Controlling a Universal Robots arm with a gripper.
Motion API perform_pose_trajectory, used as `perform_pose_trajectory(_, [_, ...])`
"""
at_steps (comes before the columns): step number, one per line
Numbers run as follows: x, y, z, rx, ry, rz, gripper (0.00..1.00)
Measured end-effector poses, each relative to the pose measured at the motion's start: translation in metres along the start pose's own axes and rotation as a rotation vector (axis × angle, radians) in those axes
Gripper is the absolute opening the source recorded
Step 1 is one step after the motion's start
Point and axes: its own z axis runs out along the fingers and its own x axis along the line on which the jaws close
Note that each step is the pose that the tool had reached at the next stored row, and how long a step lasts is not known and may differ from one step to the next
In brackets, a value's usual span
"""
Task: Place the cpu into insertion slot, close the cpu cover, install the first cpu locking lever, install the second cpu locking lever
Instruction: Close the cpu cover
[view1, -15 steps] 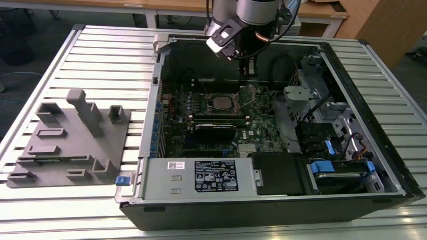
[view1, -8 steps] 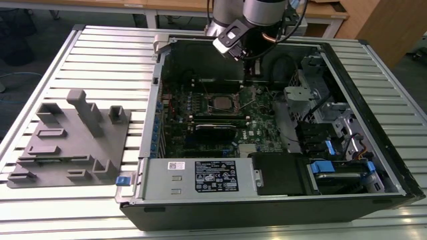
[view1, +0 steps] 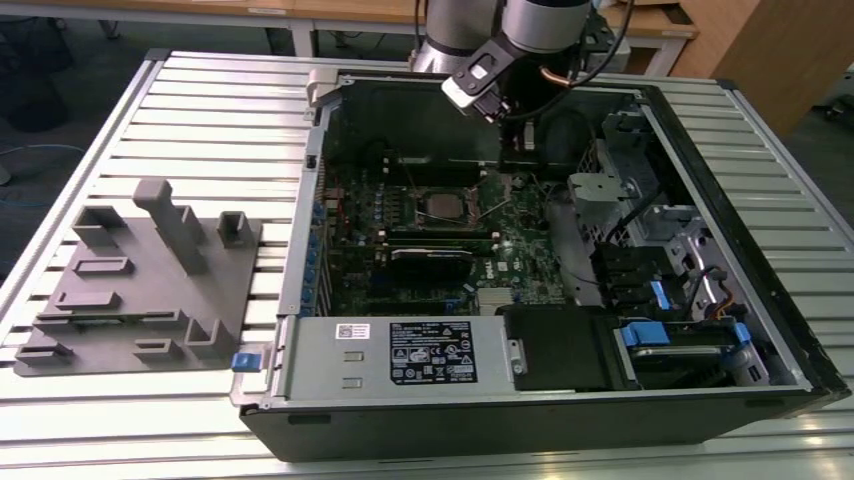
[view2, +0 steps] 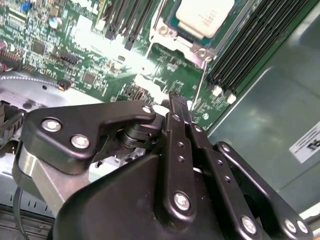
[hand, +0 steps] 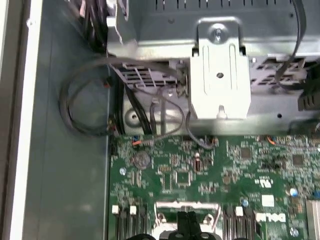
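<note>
One flat cpu sat in the insertion slot; it looked light, stiff and fragile, best taken by its edges. The fingers hung pressed together near it.

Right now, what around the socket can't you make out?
- Second wrist view: the cpu is cut off by the picture's edge; a locking lever runs behind the gripper.
- First wrist view: the insertion slot is partly behind the gripper and cut off by the edge.
- Exterior view: lever positions are too small to tell.
</note>
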Motion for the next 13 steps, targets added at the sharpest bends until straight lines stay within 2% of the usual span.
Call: perform_pose_trajectory(13, [0.0006,0.0230,0.0017,0.0000,0.0000,0.000,0.11])
